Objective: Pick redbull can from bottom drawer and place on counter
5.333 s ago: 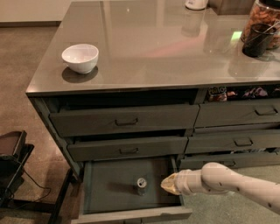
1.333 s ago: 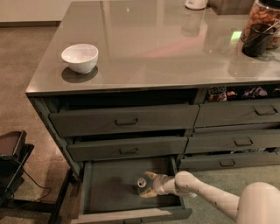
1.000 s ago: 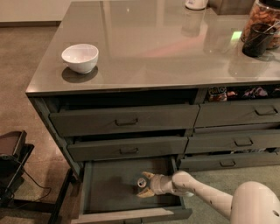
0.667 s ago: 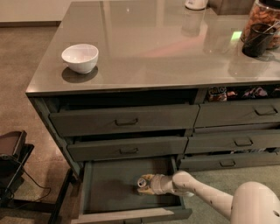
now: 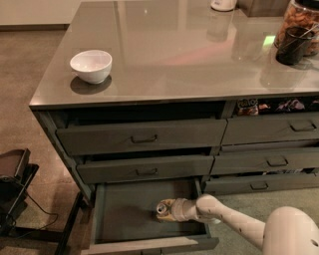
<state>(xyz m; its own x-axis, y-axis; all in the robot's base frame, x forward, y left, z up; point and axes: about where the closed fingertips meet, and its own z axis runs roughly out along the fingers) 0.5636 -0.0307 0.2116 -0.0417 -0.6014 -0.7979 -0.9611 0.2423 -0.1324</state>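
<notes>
Touching redbull can (image 5: 161, 208), hand (image 5: 169, 210) inside bottom drawer (image 5: 124, 215).

Floor (image 5: 30, 74) is speckled brown-beige, w/ a pale strip of wall (image 5: 35, 12) at top left. Centre: big dark grey-green cabinet (image 5: 99, 140), 2 columns of drawers w/ small dark bar handles (image 5: 144, 139). Its counter (image 5: 174, 55) is glossy grey-brown & mirrors soft room light, incl. a pinkish streak & a green spot (image 5: 269, 40). Low at left a black stand (image 5: 12, 182) sits on the floor, thin cable (image 5: 37, 205) trailing beside it. At lower right the floor looks grey-green.
</notes>
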